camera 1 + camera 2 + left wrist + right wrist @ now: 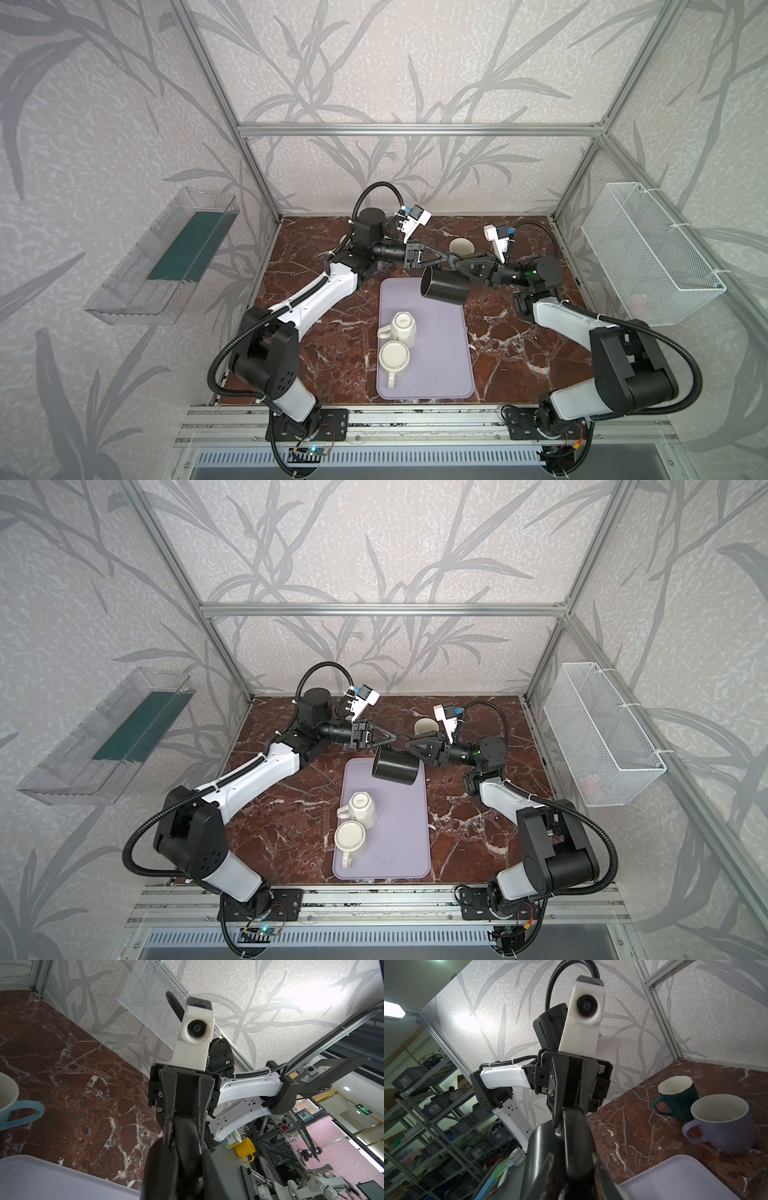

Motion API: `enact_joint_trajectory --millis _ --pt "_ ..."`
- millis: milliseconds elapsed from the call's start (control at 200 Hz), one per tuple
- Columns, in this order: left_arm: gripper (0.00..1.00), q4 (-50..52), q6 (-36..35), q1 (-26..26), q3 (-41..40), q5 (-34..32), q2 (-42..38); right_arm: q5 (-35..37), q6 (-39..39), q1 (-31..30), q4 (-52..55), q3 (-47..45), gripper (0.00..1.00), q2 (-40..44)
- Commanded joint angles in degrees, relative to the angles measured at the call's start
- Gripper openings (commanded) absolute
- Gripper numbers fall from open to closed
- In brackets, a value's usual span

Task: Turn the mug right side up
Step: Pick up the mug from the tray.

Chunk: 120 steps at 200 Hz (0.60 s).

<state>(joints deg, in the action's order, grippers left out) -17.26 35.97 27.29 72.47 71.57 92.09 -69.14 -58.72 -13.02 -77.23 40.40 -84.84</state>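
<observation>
Closest to the left wrist lens looms the black mug (158, 1172), its handle pinched by the fingers of the right gripper (185, 1138). From the right wrist, the left gripper (570, 1118) fingers pinch that same handle. In both top views the black mug (446, 286) hangs on its side, mouth toward the left arm, over the far end of the lilac tray (444, 374).

Left fingers (433, 263) and right fingers (473, 261) hide the handle of the black mug (444, 286).
</observation>
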Motion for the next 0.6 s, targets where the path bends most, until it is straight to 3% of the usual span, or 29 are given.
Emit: enact_joint_trajectory --millis 0,235,370,480,595 --pt "0.0 -7.7 3.1 -0.3 0.7 2.2 -2.0 -1.5 -0.4 0.3 -3.0 0.3 0.24 2.1" --pt "0.0 -6.0 1.8 -0.3 0.7 2.4 -1.6 -1.5 -1.1 0.3 -3.0 0.7 0.0 2.3" --pt "0.0 -2.1 -1.4 -0.4 0.8 1.1 -2.0 -1.3 -1.3 0.3 -3.0 1.0 0.0 1.9" --pt "0.23 8.9 -9.2 -0.4 2.3 -1.9 -2.9 -1.1 -1.5 0.4 -2.5 1.4 0.0 1.2" --pt "0.28 19.2 -16.4 -0.4 3.8 -4.6 -4.0 -1.2 1.6 0.4 2.7 2.0 0.0 1.1"
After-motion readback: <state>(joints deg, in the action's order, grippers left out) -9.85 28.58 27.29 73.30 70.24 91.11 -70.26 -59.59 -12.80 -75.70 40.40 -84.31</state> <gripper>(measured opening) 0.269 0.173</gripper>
